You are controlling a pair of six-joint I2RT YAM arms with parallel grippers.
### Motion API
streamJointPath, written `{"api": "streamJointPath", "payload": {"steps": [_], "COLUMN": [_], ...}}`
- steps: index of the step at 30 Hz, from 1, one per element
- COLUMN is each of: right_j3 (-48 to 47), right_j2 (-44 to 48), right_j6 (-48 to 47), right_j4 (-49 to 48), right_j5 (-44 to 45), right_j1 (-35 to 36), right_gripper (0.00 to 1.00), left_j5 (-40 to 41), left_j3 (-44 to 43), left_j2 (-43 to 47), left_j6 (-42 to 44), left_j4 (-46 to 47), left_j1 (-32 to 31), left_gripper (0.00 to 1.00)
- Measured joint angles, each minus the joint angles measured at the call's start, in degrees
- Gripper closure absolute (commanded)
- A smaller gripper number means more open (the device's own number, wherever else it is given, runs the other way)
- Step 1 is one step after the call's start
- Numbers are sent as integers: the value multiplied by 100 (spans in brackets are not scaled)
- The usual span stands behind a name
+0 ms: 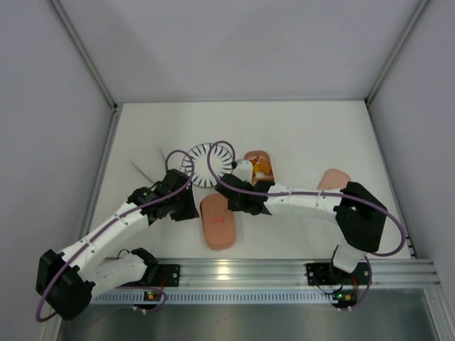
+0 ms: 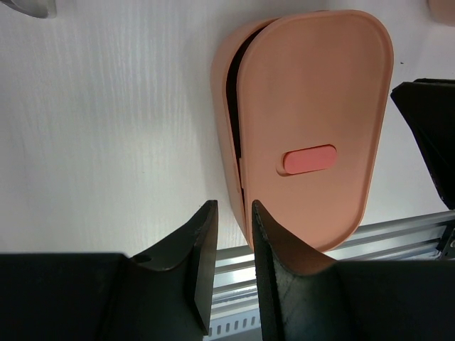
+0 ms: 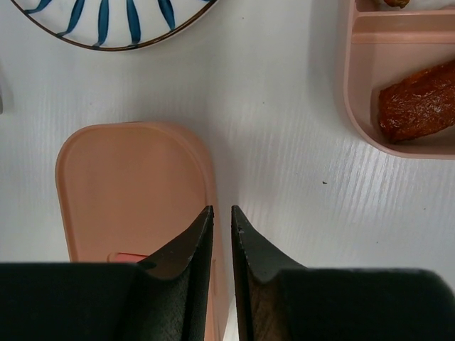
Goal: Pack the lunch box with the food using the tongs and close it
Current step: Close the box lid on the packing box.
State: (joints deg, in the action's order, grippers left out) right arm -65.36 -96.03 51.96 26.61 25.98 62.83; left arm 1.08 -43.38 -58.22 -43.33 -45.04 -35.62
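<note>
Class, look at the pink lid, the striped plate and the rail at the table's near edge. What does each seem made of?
Lid: probably plastic; matt salmon-pink, smoothly moulded with rounded edges.
Plate: likely glazed ceramic; smooth white with painted dark-blue stripes and a thin dark rim.
Rail: metal, probably aluminium; silvery, grooved, with bright glare.

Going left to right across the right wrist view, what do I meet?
In order: lid with red mark → right gripper → divided tray holding brown food. The striped plate is left out because it overlaps the lid.
</note>
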Motion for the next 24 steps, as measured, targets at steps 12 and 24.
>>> {"api": "streamJointPath", "payload": {"steps": [12,24], "right_j3": [0,-37], "right_j2": [-365,-531], "right_j6": [15,-131], "right_j4": [-4,-26], "right_j5": [-22,-164], "right_j1": [-74,-76], "right_gripper": [85,85], "left_j5": [-20,-20], "left_j3": [0,0], "left_j2": [0,0], "left_j6": [2,4], "left_j4": [2,4], "left_j1": [39,39], "left_gripper": [69,68]}}
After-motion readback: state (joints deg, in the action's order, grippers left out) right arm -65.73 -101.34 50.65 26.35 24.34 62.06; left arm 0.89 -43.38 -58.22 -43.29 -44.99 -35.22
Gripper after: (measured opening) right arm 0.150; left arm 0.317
